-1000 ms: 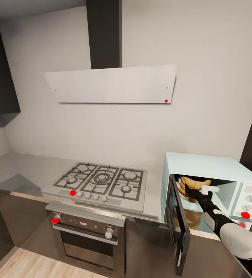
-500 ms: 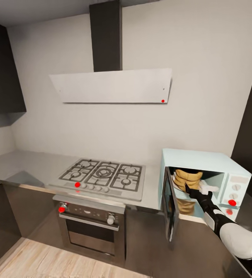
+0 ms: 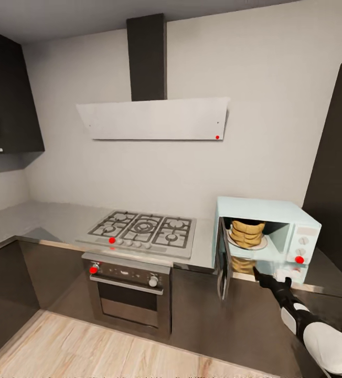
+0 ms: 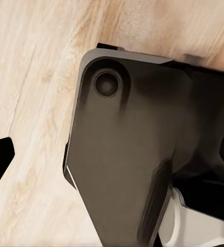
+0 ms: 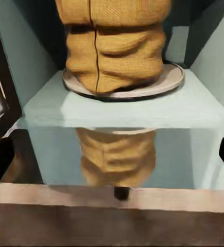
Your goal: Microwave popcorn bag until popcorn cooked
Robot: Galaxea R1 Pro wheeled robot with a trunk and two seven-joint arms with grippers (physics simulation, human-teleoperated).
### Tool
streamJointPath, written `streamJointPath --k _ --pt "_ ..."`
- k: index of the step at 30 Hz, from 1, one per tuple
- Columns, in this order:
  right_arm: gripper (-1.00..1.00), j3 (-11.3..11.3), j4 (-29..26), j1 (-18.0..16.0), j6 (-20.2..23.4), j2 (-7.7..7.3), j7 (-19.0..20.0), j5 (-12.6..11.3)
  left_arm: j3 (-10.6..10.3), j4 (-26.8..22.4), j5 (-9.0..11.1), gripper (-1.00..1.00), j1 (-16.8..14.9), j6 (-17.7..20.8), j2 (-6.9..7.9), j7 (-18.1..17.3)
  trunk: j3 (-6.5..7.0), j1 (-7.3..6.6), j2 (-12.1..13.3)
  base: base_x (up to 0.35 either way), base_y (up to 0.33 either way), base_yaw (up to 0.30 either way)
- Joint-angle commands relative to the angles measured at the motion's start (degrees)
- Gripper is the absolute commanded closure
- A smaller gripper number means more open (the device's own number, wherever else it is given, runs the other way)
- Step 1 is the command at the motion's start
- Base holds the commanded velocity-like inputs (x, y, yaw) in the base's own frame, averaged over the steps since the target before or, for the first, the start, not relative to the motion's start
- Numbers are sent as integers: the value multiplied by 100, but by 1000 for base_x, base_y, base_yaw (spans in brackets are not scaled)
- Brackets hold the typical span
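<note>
Sitting on the turntable plate (image 5: 171, 82) inside your open microwave (image 3: 276, 210), the popcorn bag (image 3: 246, 233); your right gripper (image 3: 268, 275) hangs empty, fingers wide.

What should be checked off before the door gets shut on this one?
1. popcorn bag inside the microwave, standing on the round plate: ok.
2. Bag set back from the front edge of the cavity, out of the door's swing: ok.
3. microwave door wide open, ready to be pushed: ok.
4. right gripper out of the cavity, below and in front of the opening: ok.
5. Right gripper empty, nothing between its fingers in the right wrist view: ok.
6. Popcorn cooked inside the bag: cannot tell, the contents are hidden.
</note>
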Motion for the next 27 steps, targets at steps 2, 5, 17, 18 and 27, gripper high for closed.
streamJointPath --k 2,5,17,18,27 --pt "-100 -52 0 283 -9 -6 48 -2 23 1 0 -100 -3 -7 2 15 0 1 -4 -24 3 0" --pt "-100 -53 0 760 4 -20 48 -2 23 1 0 -100 -2 -9 6 15 0 1 -4 -7 1 0" --pt "-100 -45 772 2257 4 -26 43 6 35 1 0 -100 -1 -9 48 22 0 1 -4 0 0 0" --pt "-100 -44 792 2407 10 -26 42 7 37 1 0 -100 -3 -6 61 22 0 1 -4 0 0 0" --pt "-100 -27 1092 3889 353 -13 34 10 37 -479 0 -100 -5 -9 163 24 0 1 -4 0 0 0"
